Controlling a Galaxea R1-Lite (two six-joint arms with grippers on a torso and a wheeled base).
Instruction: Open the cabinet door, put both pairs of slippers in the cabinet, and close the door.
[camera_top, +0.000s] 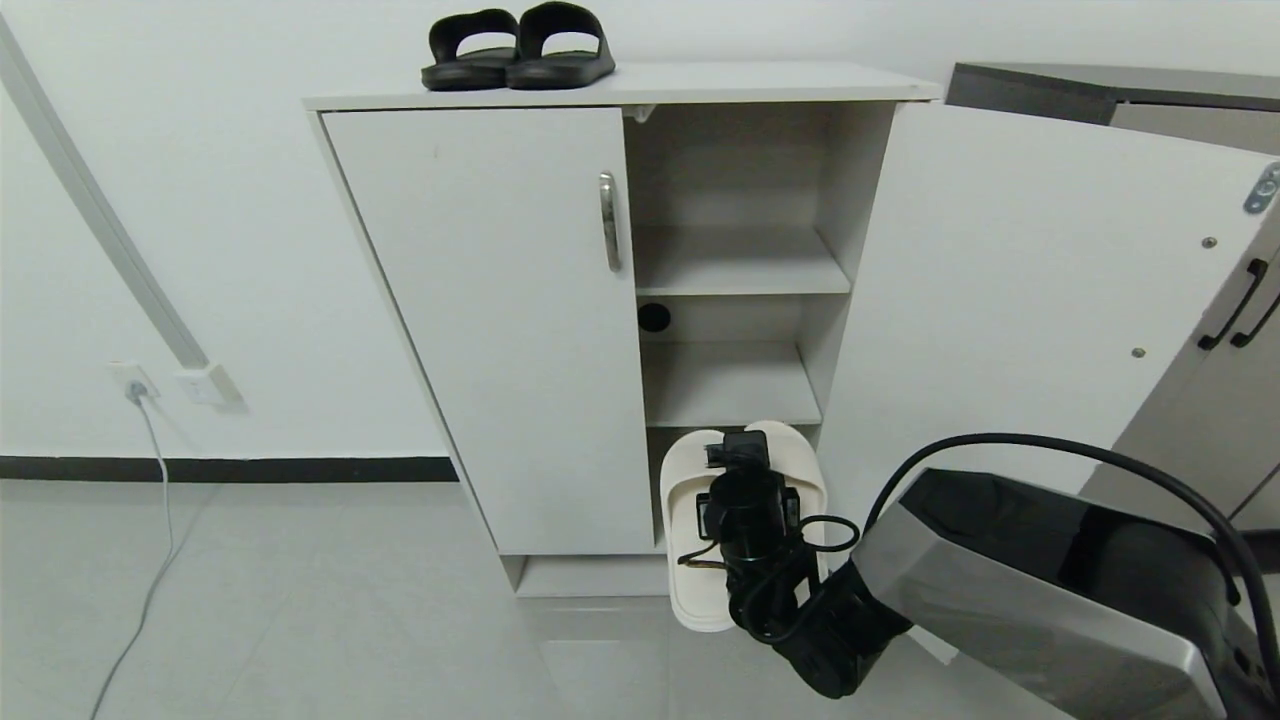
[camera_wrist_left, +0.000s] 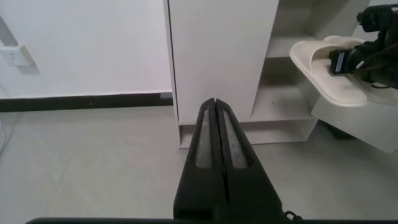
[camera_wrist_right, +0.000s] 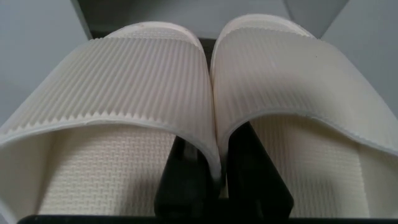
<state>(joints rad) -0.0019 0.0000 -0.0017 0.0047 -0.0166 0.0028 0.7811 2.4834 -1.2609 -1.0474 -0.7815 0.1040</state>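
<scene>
1. The right door (camera_top: 1010, 300) of the cabinet (camera_top: 750, 82) is swung wide open, so the first step is judged done. The left door (camera_top: 490, 320) is shut.
2. The cream slippers (camera_top: 688, 530) are held side by side at the mouth of the lowest compartment. The toe ends are just inside and the heel ends jut out above the floor. This pair is judged not yet set down.
3. The right gripper (camera_wrist_right: 216, 177) is clamped on the two inner strap edges, which are pinched together between its fingers.
4. The long axis of the cream slippers is run front to back into the cabinet. The toes are pointed at the back wall, the heels toward the robot, and the soles are kept downward.
5. The black slippers (camera_top: 520, 50) are seen on the cabinet top, well apart from either gripper. Stowing them and closing the door are judged left to do.
6. The left gripper (camera_wrist_left: 214, 134) is pressed shut on nothing and is held above the floor before the left door.
</scene>
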